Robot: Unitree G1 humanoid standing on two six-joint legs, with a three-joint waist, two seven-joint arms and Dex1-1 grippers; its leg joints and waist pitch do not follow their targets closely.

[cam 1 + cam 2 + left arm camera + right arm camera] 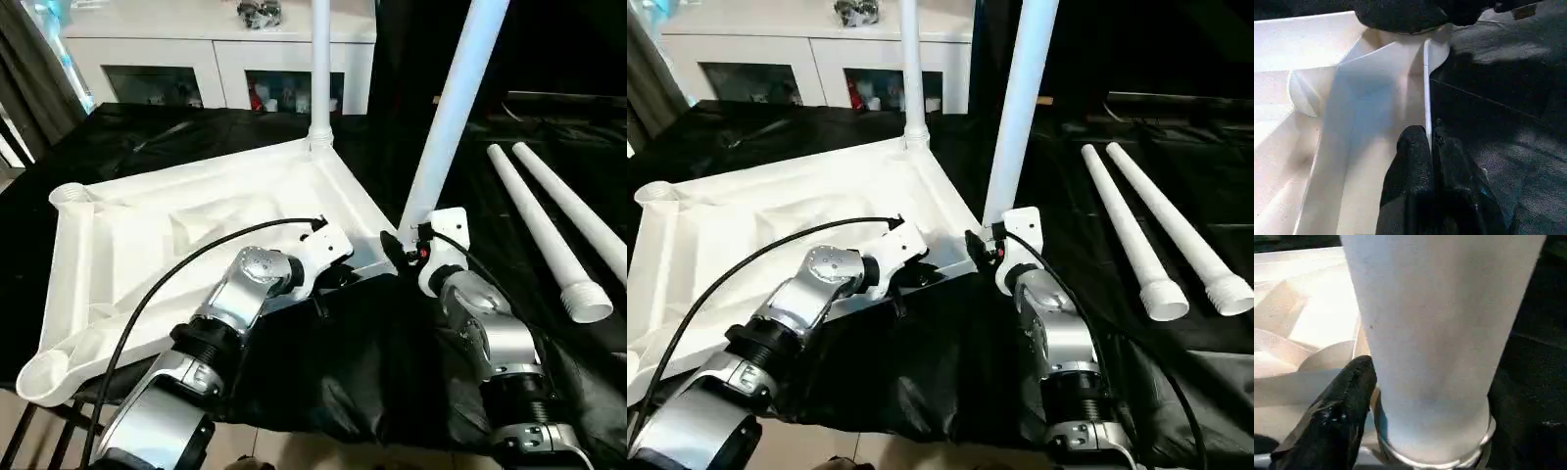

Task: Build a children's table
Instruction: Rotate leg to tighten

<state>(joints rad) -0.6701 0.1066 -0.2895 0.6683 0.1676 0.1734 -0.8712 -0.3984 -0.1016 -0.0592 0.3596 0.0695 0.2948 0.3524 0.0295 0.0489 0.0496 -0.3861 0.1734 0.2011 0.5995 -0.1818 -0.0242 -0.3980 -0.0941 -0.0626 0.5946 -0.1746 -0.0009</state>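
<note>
The big white tabletop (196, 235) lies upside down on the black-covered work table (118, 127). It is smooth, hard plastic with raised ribs running across it and a round cup at each corner.

The left arm (211, 343) is shiny silver with a black cable looping over it. It reaches forward and bends in toward the near edge of the tabletop. The left gripper (1429, 147) has two black fingers pinched tight together on the thin white edge wall of the tabletop. One finger sits inside the wall and one sits outside.

The right arm (490, 343) is also silver and reaches straight ahead. The right gripper (416, 240) is at the bottom of a long white leg (453, 108). This leg is a smooth round tube, and it leans a little to the right as it rises. Its bottom end sits at the round corner cup of the tabletop nearest the right gripper. In the right wrist view one black finger (1337, 411) rests against the side of this leg, low down by the cup. The other finger is hidden behind the tube, so I cannot tell if the claw is squeezing the leg or just standing wide around it.

Another white leg (320, 69) stands straight up in the far corner cup.

Two more white legs (549, 225) lie flat, side by side, on the black cover, well off to the right. Each has a ridged end with screw rings.

A white cabinet (206, 59) with glass doors stands behind the table.
</note>
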